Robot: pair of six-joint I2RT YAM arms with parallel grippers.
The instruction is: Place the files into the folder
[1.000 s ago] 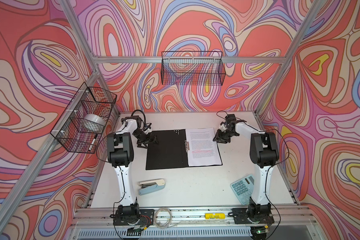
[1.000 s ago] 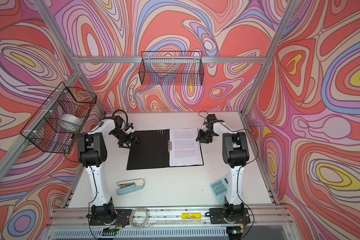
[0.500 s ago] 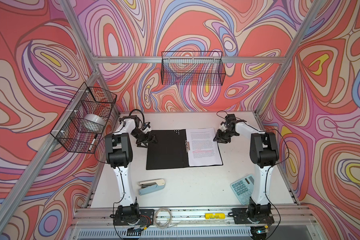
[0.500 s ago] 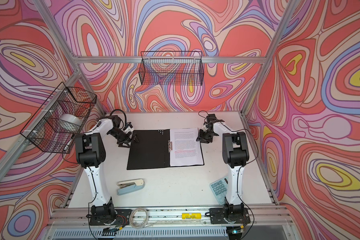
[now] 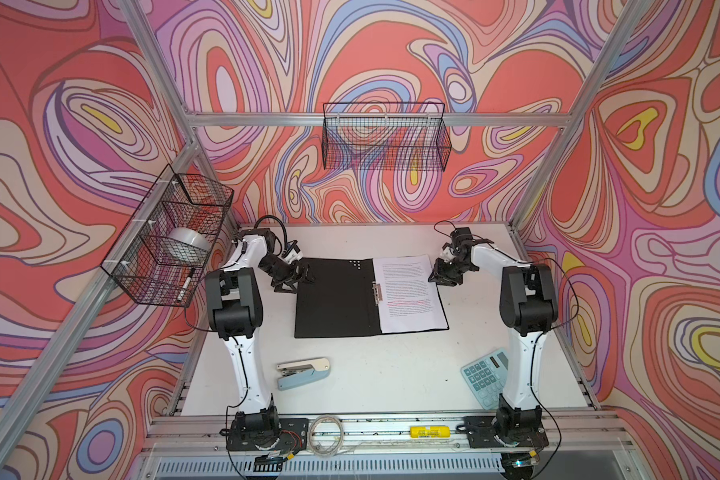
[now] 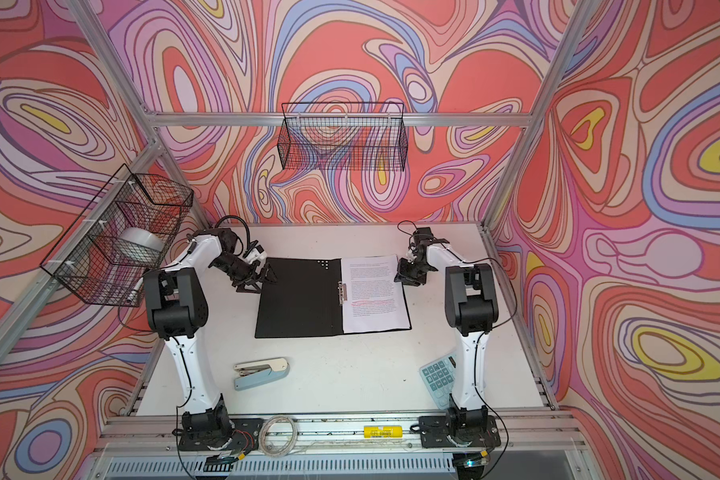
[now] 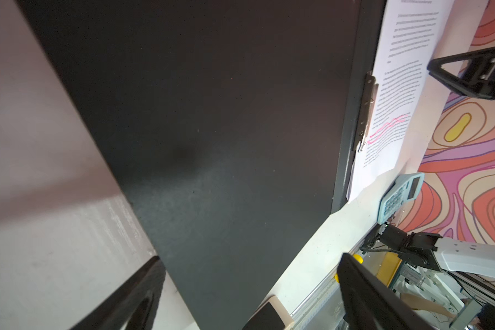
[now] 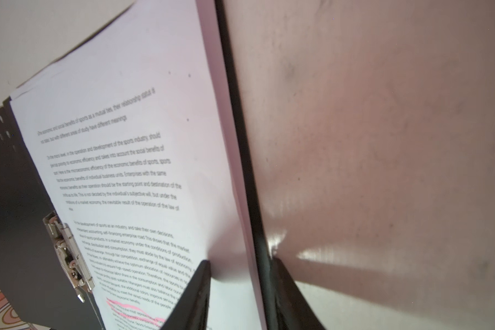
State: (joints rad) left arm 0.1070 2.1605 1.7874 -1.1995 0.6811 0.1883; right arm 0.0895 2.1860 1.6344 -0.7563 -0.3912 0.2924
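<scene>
Since a second ago the left gripper [image 5: 294,277] has risen slightly. The right gripper [image 5: 443,276] is nearly where it was; the folder [image 5: 333,299] and the files [image 5: 408,295] have shifted slightly to the right.

On the left wall a wire basket [image 5: 142,266] holds a tape roll [image 5: 188,244]. The left gripper hangs at the folder's left edge, jaws spread wide, holding nothing. In the left wrist view its fingers [image 7: 143,294] stand on either side of the black cover.

The folder lies open and flat at mid-table [image 5: 391,374], black inside up. A stapler [image 5: 304,372] sits nearer the front. The metal clip [image 5: 376,287] runs along the spine, at the sheets' left edge. The files rest on the folder's right half, with one pink-marked passage showing.

The right gripper sits at their right edge, toward the back. Its jaws are part-way apart astride that edge, with one fingertip [image 8: 195,294] on the top sheet and the other outside the black edge. Whether it pinches, I cannot tell. A calculator [image 5: 485,374] lies at front right.
</scene>
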